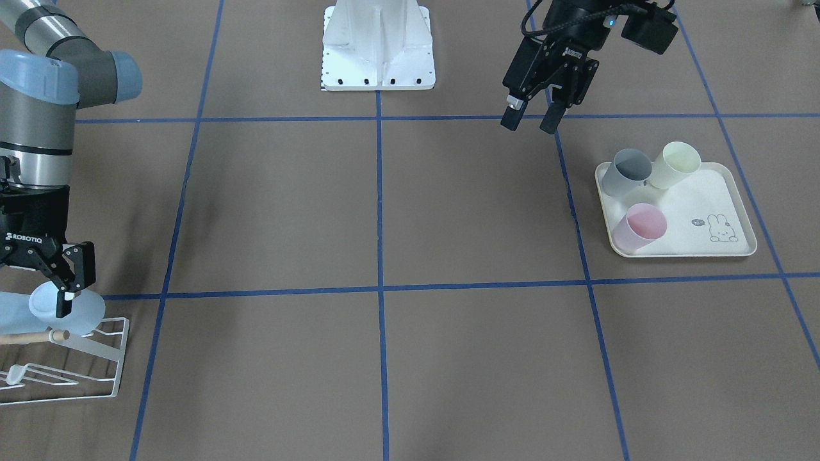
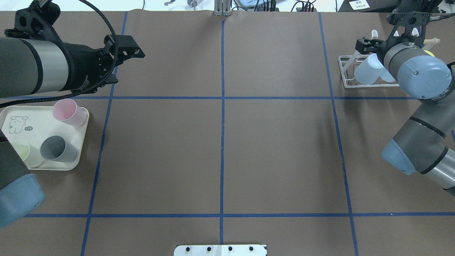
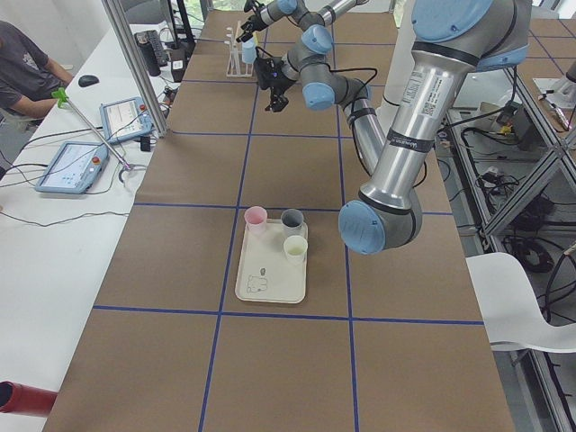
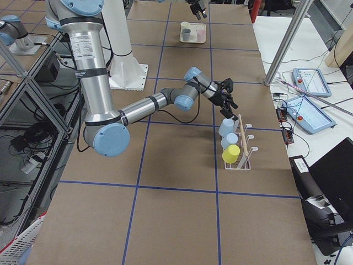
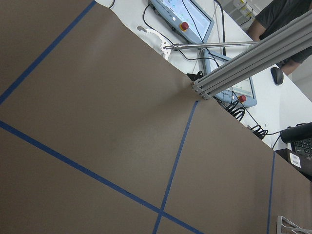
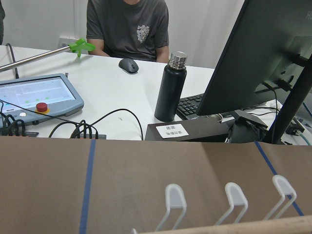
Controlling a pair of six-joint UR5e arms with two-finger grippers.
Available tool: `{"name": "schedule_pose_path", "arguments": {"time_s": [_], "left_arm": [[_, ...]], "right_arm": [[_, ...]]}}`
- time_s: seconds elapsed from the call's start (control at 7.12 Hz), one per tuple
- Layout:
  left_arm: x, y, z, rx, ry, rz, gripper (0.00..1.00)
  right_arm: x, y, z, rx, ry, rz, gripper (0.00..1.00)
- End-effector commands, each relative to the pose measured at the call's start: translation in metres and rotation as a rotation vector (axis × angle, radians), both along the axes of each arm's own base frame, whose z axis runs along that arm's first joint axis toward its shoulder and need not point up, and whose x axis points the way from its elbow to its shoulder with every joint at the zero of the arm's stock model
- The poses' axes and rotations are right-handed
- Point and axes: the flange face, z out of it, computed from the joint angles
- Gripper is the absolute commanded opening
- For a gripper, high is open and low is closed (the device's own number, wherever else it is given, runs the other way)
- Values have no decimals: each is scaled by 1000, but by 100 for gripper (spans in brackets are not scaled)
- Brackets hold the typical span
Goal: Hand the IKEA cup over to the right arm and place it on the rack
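A pale blue cup (image 1: 86, 314) lies tilted on the white wire rack (image 1: 96, 378), over its wooden dowel (image 1: 32, 337). It also shows in the overhead view (image 2: 366, 71) and the exterior right view (image 4: 226, 128). My right gripper (image 1: 59, 291) hovers just above this cup with its jaws apart. The exterior right view shows a gap between the gripper (image 4: 227, 98) and the cup. My left gripper (image 1: 530, 121) is open and empty, raised near the cream tray (image 1: 705, 192).
The tray holds a pink cup (image 1: 640, 227), a grey cup (image 1: 624, 169) and a pale yellow cup (image 1: 676, 163). The rack also carries a second pale blue cup (image 4: 229, 141) and a yellow cup (image 4: 231, 153). The white robot base (image 1: 378, 51) is at the table's edge.
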Motion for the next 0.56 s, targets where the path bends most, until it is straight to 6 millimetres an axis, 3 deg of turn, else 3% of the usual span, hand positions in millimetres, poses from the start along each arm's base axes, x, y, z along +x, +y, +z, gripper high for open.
{"name": "schedule_pose_path", "arguments": {"time_s": [0.0, 0.14, 0.42], "left_arm": [[-35, -17, 12, -5, -73, 61, 100], [-63, -29, 26, -11, -124, 104, 100], [-113, -30, 102, 6, -266, 262, 100]], "right_arm": [[27, 16, -49, -18, -71, -55, 100], [33, 27, -72, -35, -79, -75, 100], [30, 46, -99, -63, -181, -171, 100]]}}
